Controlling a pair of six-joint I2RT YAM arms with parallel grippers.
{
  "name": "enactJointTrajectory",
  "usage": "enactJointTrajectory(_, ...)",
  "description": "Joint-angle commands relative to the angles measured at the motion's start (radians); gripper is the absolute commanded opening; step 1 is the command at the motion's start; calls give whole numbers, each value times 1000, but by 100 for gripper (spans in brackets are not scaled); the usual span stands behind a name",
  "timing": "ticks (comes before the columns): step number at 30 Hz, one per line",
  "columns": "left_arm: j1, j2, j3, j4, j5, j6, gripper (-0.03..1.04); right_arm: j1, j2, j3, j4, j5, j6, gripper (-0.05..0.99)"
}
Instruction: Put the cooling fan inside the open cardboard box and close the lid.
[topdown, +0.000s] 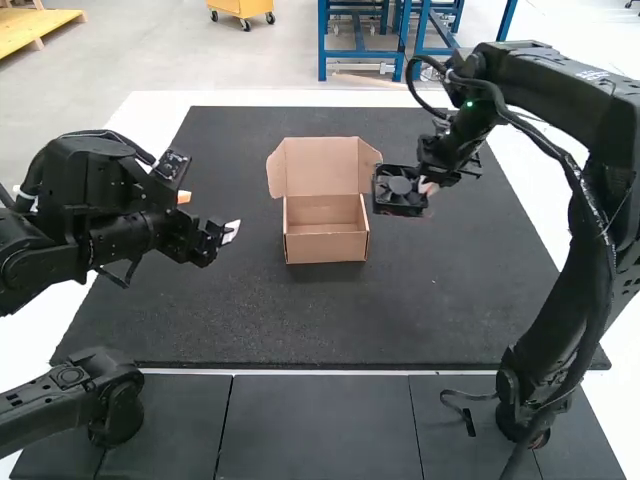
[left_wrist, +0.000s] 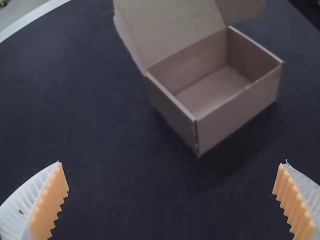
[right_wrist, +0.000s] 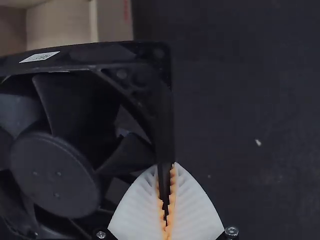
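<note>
While the right gripper clamps its white ribbed fingers tight on the black frame of the cooling fan, the fan hangs just beside the right wall of the cardboard box, outside it. It does not touch the mat. The box stands upright in the middle of that black mat, lid raised at the back, mouth open upward. Over on the left, well apart from the box, the left gripper hovers above the mat, fingers spread wide.
</note>
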Motion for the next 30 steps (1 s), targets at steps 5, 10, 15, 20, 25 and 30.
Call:
enactJointTrajectory(5, 8, -29, -6, -31, -7, -11, 97, 102, -22, 5, 86, -47, 86, -1)
enactJointTrajectory(10, 10, -29, -3, -43, -12, -11, 97, 126, -2, 5, 109, -48, 95, -1)
enactJointTrajectory(15, 13, -29, -3, -43, -18, -11, 97, 157, 15, 13, 109, -55, 98, -1)
enactJointTrajectory(20, 24, -29, -4, -43, -18, -4, 97, 189, 44, 48, 108, -58, 98, -1)
enactJointTrajectory(25, 22, -29, -7, -40, -18, 6, 97, 211, 87, 96, 98, -62, 96, -1)
enactJointTrajectory(30, 24, -29, -9, -39, -18, 6, 97, 228, 131, 126, 98, -64, 96, -1)
